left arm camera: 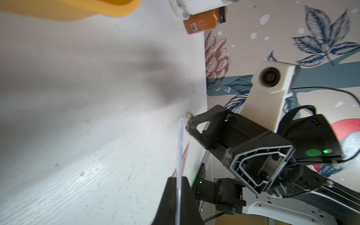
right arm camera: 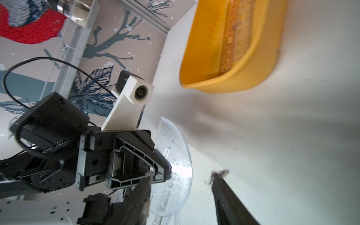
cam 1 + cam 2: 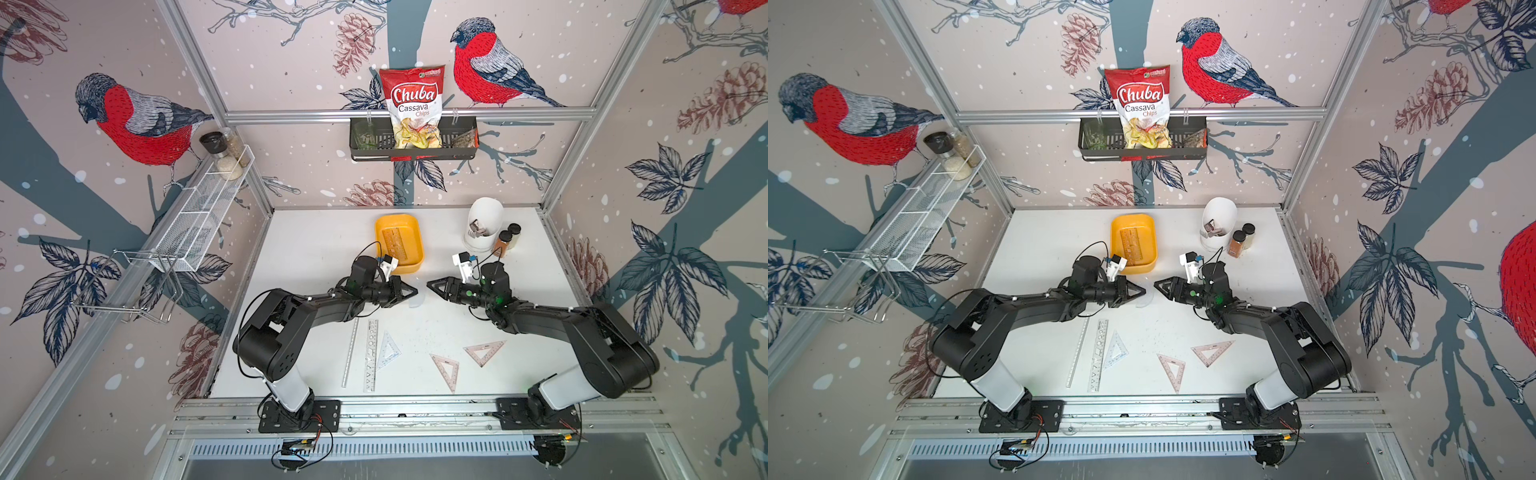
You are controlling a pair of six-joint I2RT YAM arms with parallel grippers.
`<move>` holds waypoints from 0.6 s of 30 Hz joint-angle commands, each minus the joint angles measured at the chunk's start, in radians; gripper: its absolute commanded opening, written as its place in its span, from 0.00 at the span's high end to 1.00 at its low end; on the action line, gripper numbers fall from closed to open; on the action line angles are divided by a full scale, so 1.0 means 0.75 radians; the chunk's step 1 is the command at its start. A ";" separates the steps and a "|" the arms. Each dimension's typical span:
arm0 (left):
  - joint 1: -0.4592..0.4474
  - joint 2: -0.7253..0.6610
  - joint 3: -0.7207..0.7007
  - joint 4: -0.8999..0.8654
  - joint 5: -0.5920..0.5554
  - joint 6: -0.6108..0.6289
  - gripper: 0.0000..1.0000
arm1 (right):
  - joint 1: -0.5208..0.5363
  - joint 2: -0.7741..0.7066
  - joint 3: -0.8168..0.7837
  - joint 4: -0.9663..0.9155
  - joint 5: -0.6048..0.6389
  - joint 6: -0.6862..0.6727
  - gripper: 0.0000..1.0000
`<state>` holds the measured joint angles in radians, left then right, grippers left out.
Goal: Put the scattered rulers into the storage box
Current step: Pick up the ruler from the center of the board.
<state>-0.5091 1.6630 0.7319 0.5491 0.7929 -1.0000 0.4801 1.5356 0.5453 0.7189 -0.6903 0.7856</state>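
My left gripper [image 3: 414,291] is shut on a clear half-round protractor [image 2: 175,155], which stands on edge above the middle of the table. In the left wrist view the protractor [image 1: 180,148] shows edge-on between the shut fingertips. My right gripper [image 2: 183,187] faces it from the other side, open and close to the protractor without gripping it. The yellow-orange storage box [image 3: 409,267] sits just behind the left gripper with a stencil ruler [image 3: 395,241] inside. Near the front lie a straight ruler [image 3: 351,353], a stencil ruler [image 3: 371,355], a pale blue triangle [image 3: 390,351] and two pinkish triangles [image 3: 446,370] [image 3: 484,351].
A white pot [image 3: 484,230] and two spice jars [image 3: 505,243] stand at the back right of the table. A black wire basket [image 3: 365,145] with a chips bag hangs on the back wall. A white mesh shelf [image 3: 203,208] runs along the left wall.
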 commanded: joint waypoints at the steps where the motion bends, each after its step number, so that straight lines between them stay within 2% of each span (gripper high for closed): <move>1: 0.024 -0.031 0.002 0.202 0.100 -0.106 1.00 | -0.002 0.036 0.032 0.199 -0.143 0.154 0.43; 8: 0.043 -0.013 0.001 0.329 0.135 -0.183 1.00 | 0.029 0.094 0.102 0.343 -0.210 0.271 0.51; 18: 0.053 -0.015 0.001 0.342 0.131 -0.186 1.00 | 0.039 0.136 0.183 0.285 -0.211 0.255 0.82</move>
<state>-0.4732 1.6512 0.7315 0.7967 0.8852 -1.1442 0.5026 1.6325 0.6621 0.8993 -0.8135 0.9749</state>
